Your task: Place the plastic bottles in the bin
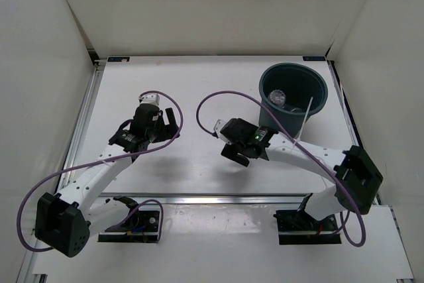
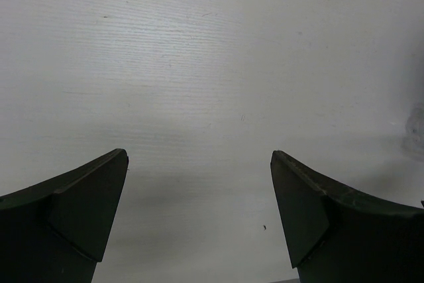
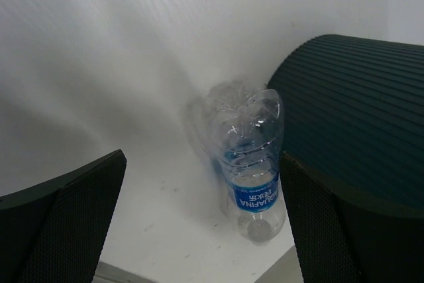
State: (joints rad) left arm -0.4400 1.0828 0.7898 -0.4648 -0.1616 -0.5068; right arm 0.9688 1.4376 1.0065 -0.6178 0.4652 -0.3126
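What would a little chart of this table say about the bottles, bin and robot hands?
Bin: upright, far right of table
Clear bottles: inside the bin, count unclear
Blue-labelled bottle: outside, beside the bin's wall, blurred
Left gripper: open, empty
Right gripper: open, blue-labelled bottle in front of it

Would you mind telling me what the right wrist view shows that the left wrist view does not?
Only the right wrist view shows a blue-labelled bottle, slightly blurred, beside the bin. The left wrist view shows nothing distinct of its own, just bare table ahead and part of a bottle at the right edge. Both show the white surface and an open, empty pincer at the bottom edge: the right pincer and the left pincer.
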